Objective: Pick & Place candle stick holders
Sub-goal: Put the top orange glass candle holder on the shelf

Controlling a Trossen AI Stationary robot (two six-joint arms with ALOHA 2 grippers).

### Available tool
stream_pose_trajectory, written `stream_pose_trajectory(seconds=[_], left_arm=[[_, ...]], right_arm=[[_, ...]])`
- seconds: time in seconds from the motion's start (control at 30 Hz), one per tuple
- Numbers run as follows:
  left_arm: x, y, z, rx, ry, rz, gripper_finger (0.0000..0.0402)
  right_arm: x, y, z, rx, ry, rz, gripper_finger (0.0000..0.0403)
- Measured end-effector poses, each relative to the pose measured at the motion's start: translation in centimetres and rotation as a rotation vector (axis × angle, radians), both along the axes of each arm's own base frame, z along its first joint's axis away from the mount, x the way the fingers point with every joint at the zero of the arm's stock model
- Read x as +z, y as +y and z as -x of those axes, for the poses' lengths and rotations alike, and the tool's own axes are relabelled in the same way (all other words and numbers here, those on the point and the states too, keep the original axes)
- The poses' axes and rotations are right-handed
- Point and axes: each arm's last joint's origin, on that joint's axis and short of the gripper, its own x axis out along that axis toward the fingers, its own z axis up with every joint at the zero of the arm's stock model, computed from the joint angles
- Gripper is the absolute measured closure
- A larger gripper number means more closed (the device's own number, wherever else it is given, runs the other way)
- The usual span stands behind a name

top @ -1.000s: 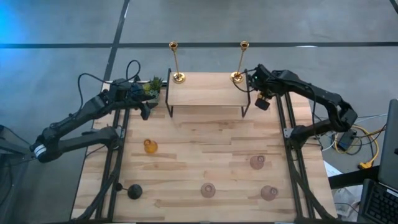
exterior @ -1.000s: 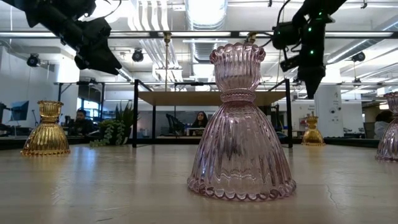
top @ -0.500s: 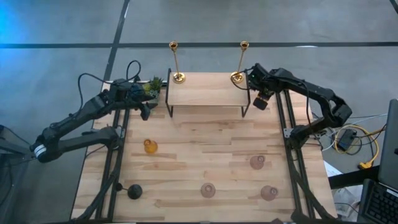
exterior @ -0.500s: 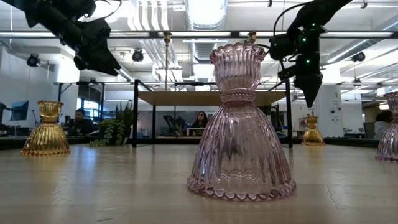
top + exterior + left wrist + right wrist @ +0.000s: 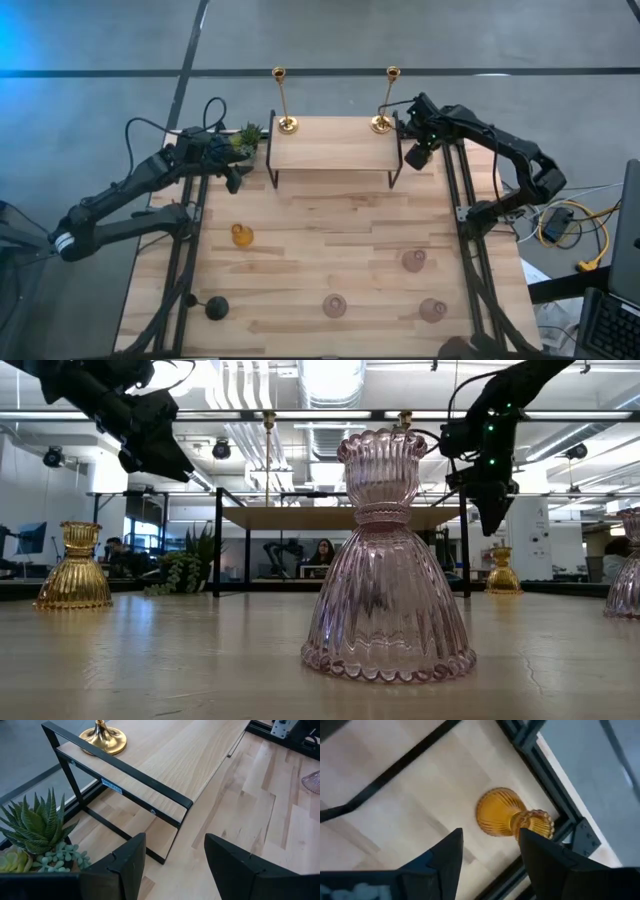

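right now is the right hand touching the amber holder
Apart. The right wrist view shows the amber glass holder upright on the table beyond the open right hand, nothing touching it.

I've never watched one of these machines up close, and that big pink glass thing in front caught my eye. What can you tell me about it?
The pink glass candle holder stands upright on the wooden table, closest to the low camera. It looks like ribbed, see-through pink glass: a wide bell-shaped skirt with a scalloped bottom edge, a narrow beaded waist, and a fluted cup on top with a wavy rim. Only the table touches it. Both grippers hang far behind it, near the raised shelf.
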Motion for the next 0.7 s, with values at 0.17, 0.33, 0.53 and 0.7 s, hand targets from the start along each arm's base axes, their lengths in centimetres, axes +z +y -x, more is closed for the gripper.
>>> stream_pose_trajectory(seconds=[0.17, 0.33, 0.53, 0.7], left_arm=[[0.0, 0.0, 0.0, 0.0, 0.001, 0.002, 0.0195], [0.0, 0.0, 0.0, 0.001, 0.001, 0.002, 0.0195], [0.0, 0.0, 0.0, 0.002, -0.001, 0.004, 0.0195], [0.0, 0.0, 0.0, 0.003, -0.001, 0.005, 0.0195]], right_arm=[[0.0, -0.7, 1.0, -0.048, -0.001, 0.003, 0.0217], [0.0, -1.2, 1.6, -0.078, -0.007, 0.006, 0.0219], [-0.4, -1.2, 1.8, -0.082, -0.016, -0.014, 0.022], [-1.1, -1.1, 1.8, -0.067, -0.039, -0.033, 0.0226]])
